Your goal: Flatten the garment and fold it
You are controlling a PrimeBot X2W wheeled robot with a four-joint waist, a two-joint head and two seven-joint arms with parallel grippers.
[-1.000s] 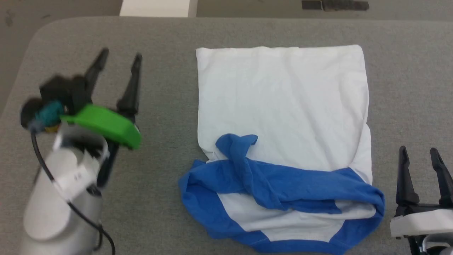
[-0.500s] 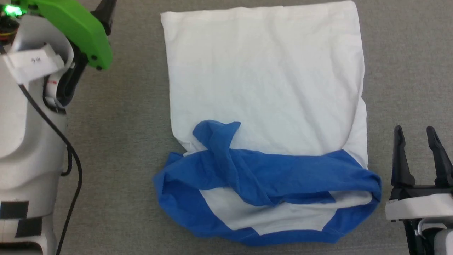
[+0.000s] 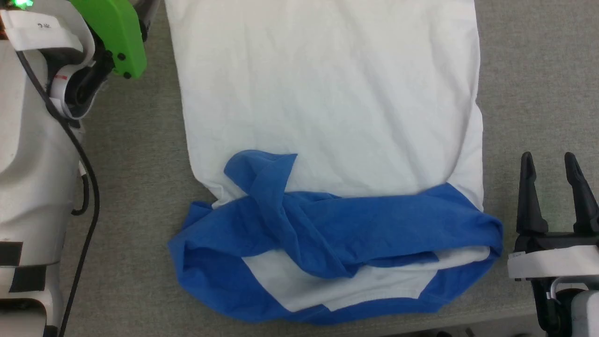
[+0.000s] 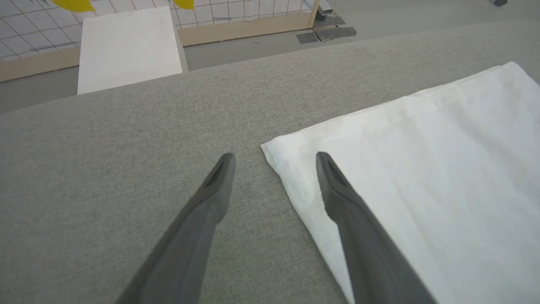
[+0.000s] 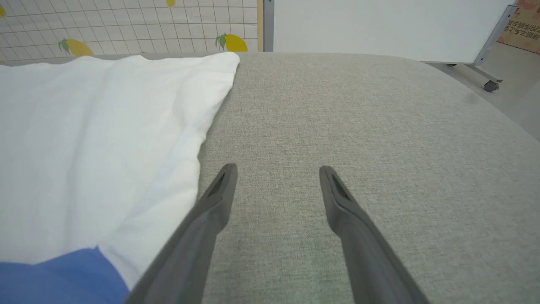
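While flat, corner of garment (image 4: 422, 169) between left fingers (image 4: 337, 198).

The soft thin long-sleeved shirt (image 3: 327, 107) is white in the body, with royal blue sleeves and neck area. The woven fabric tabletop (image 3: 538, 70) is plain pale grey. The moulded plastic cover (image 3: 114, 32) on the left arm is bright green. The right gripper (image 3: 549, 159) and left gripper (image 4: 274, 158) are charcoal. The tiled wall (image 5: 126, 25) is white with a grey grid and yellow lemons (image 5: 231, 42).

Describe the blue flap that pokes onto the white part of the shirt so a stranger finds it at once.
On the grey table lies the garment, its white body far and a bunched blue band nearest the robot. At that band's left end, the blue flap sticks up onto the white, the one blue tongue overlapping white cloth.
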